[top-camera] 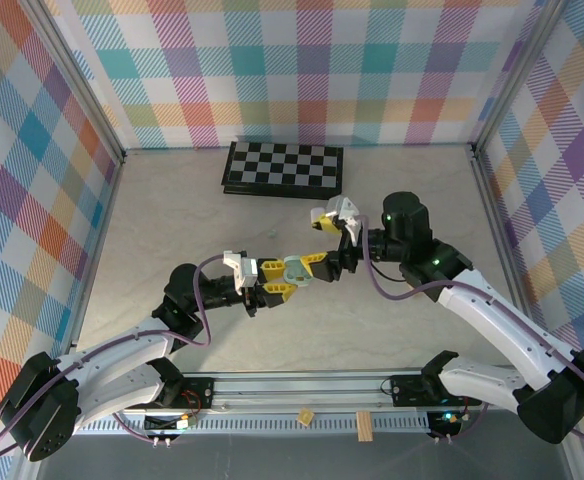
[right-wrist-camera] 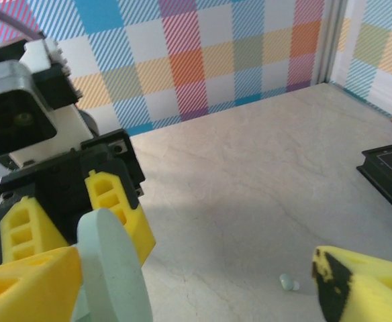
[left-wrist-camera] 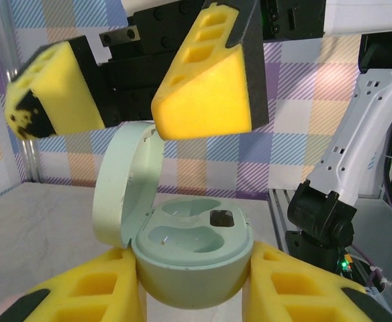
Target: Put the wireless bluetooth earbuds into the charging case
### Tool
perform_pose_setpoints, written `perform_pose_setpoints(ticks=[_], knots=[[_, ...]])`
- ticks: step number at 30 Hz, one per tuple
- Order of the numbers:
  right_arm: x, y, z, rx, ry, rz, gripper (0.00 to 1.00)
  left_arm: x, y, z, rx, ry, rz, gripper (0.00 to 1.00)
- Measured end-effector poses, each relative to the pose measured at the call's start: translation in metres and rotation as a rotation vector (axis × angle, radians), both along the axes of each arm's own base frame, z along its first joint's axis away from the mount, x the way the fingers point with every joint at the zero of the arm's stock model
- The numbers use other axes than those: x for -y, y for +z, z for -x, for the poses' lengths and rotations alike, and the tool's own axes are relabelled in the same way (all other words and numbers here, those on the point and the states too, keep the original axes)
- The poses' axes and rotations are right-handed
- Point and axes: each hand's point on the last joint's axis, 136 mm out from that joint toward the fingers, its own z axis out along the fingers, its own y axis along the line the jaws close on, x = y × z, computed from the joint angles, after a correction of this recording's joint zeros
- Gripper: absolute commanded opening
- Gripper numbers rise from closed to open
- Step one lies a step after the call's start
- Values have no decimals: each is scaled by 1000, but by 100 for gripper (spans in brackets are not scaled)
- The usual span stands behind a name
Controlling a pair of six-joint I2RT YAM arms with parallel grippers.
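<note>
- The left gripper (left-wrist-camera: 194,285) is clamped on a pale green charging case (left-wrist-camera: 192,258), one yellow finger pressed to each side of its round base.
- The case is held in the air over the middle of the worktop (top-camera: 172,230), roughly level, with its cavities facing up.
- Its lid (left-wrist-camera: 125,191) is swung open and stands almost upright on the hinge side.
- From the left wrist view, two moulded hollows show in the base. The flat face beside them has a small dark rectangle on it, and I cannot tell what that is. No earbud is visible in either hollow.
- The right gripper (left-wrist-camera: 115,107) hangs just above the open case with its two yellow fingers spread wide apart, gripping nothing.
- One right finger is above the lid's top edge and the other is off to the lid's outer side. I cannot tell whether either touches the lid.
- One tiny pale earbud (right-wrist-camera: 288,282) lies on the bare worktop, well apart from the case, seen from the right wrist view. Its exact colour is too small to judge.
- A folded chessboard (top-camera: 284,167) lies flat at the middle of the worktop's far edge, away from both grippers.
</note>
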Motion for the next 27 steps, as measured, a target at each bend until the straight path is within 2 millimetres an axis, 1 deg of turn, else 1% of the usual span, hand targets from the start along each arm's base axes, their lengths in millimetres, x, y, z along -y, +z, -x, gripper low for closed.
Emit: perform_pose_setpoints(ticks=[2, 5, 7, 10, 14, 15, 16, 18, 24, 27], knots=[[-2, -4, 3, -8, 28, 14, 73, 0, 0, 0, 1, -2, 0, 32], [-4, -13, 6, -28, 66, 38, 62, 0, 0, 1, 1, -8, -1, 32], [-6, -21, 8, -43, 88, 55, 44, 0, 0, 1, 0, -8, -1, 32], [-7, -25, 12, -56, 113, 64, 29, 0, 0, 1, -2, -5, -2, 33], [-8, -24, 16, -44, 138, 63, 6, 2, -2, -3, -15, 1, -12, 33], [-8, -24, 15, -41, 135, 63, 2, 2, -2, -3, -16, 3, -13, 33], [-7, -24, 15, -38, 131, 64, 0, 3, -2, -4, -19, 5, -15, 33], [-7, -22, 14, -30, 121, 63, 0, 3, 0, -6, -18, 9, -13, 36], [-4, -16, 12, 12, 93, 53, 0, 3, 3, -9, -12, 29, -8, 60], [-1, -13, 10, 49, 64, 42, 0, 4, 1, -14, -24, 47, -11, 66]])
